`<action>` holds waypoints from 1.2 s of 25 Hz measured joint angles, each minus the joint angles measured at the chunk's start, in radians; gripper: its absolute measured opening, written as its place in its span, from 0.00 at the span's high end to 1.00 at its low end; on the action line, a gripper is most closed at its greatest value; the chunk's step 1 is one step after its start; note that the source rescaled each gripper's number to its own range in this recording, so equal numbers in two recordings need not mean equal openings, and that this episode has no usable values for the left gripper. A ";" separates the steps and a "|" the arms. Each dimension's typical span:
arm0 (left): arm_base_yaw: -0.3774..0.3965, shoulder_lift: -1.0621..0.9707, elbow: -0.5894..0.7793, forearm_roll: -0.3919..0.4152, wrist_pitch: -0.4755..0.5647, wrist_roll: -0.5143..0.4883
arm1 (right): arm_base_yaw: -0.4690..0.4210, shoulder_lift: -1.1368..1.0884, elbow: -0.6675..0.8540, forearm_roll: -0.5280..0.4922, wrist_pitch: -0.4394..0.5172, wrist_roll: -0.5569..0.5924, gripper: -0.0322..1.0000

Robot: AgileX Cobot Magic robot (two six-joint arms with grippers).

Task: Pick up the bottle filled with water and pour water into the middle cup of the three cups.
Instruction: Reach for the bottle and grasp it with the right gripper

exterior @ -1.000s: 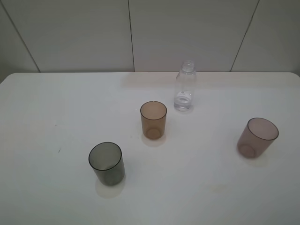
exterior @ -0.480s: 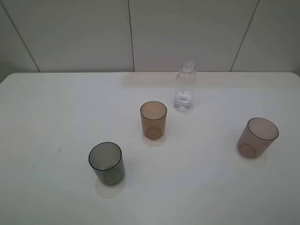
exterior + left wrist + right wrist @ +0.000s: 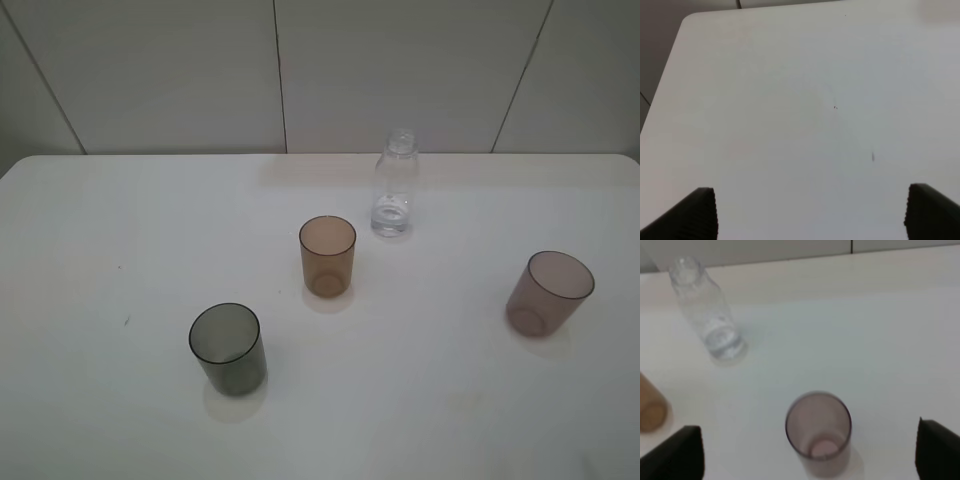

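**A:** Where is the water?

**B:** In the small clear colourless plastic bottle [image 3: 395, 185]. It stands uncapped and upright near the back of the white tabletop [image 3: 120, 220], and the water seems to sit low in it. In the high view it is just behind the translucent amber-brown tumbler [image 3: 327, 256] and a little to its right, near but apart.

**A:** And the other two?

**B:** The dark smoky grey tumbler [image 3: 228, 348] is toward the front left, and the mauve-pink tumbler [image 3: 548, 292] is well out to the right. The amber-brown tumbler stands between them, so it takes the pour.

**A:** Which arm goes?

**B:** The right, I'd judge. Neither arm shows in the high view. The right wrist camera has the bottle ahead of the right fingers [image 3: 680, 452], beyond the mauve-pink tumbler and off toward the amber side. Past the left fingers [image 3: 702, 212] there is only bare tabletop.

**A:** Are they ready to grip?

**B:** Both pairs are spread wide and hold nothing.

**A:** What does the reach turn on?

**B:** The bottle's long axis is vertical, so the right fingers should come in level and straddle the body below the shoulders. The mauve-pink tumbler sits close in front of them, so the path likely has to pass over or beside it. With the neck open, the bottle wants keeping upright until it is above the amber-brown tumbler.
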 joint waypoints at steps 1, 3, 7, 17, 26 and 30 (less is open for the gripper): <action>0.000 0.000 0.000 0.000 0.000 0.000 | 0.000 0.056 -0.012 0.015 -0.053 0.000 0.05; 0.000 0.000 0.000 0.000 0.000 0.000 | 0.020 0.185 -0.022 0.025 -0.163 0.000 0.05; 0.000 0.000 0.000 0.000 0.000 0.000 | 0.184 0.391 -0.022 0.015 -0.356 0.000 0.05; 0.000 0.000 0.000 0.000 0.000 0.000 | 0.379 0.826 -0.021 -0.039 -0.906 0.000 0.05; 0.000 0.000 0.000 0.000 0.000 0.000 | 0.402 1.045 0.004 -0.078 -1.079 0.000 0.05; 0.000 0.000 0.000 0.000 0.000 0.000 | 0.413 1.113 0.048 -0.084 -1.235 0.000 0.05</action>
